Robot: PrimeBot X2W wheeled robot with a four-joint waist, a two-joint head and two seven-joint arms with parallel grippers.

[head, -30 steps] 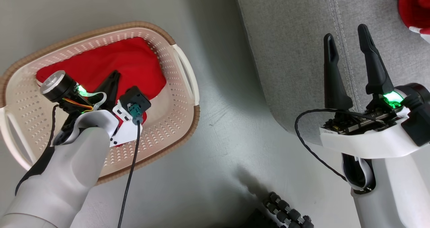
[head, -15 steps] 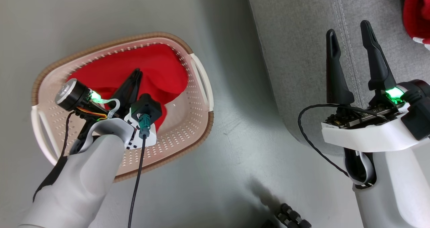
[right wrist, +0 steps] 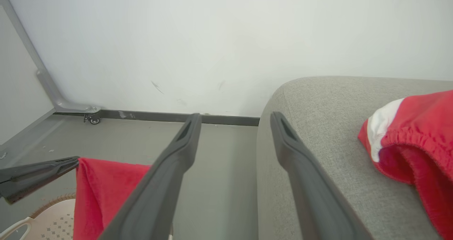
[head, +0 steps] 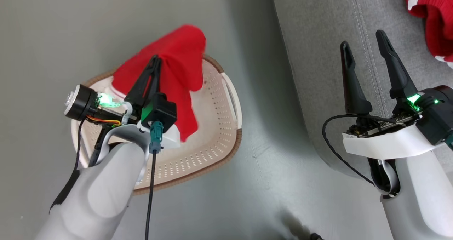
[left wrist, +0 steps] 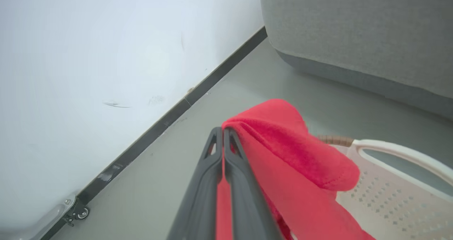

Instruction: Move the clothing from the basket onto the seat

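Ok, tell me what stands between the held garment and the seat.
Nothing visible on the floor between basket and seat. The left gripper holds the garment above the basket; the open right gripper hovers over the seat's near edge, possibly in the path. A second garment lies further along the seat.

- A bare strip of floor (head: 269, 151) is left between the basket (head: 216, 151) and the seat (head: 318, 56).
- The basket's mouth is overhung by a hanging red cloth (head: 177, 66).
- The seat's left edge is left bare; its right part is taken by a red garment (head: 437, 24).
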